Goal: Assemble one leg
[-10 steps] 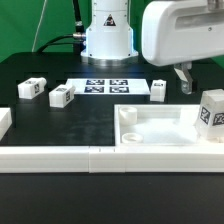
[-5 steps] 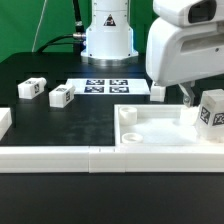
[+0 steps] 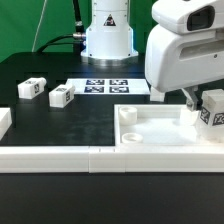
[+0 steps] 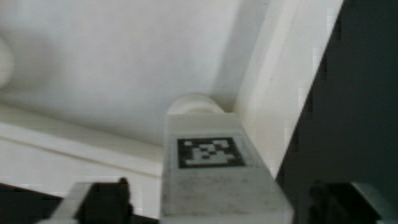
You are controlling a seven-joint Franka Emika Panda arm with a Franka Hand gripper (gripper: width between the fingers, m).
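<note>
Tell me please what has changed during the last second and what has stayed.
The gripper has come down around the leg standing on the tray-like piece; its jaws are open on either side, not yet closed on it. Nothing was taken or let go. That leg, the tray-like piece, the three other legs and the marker board did not move.
</note>
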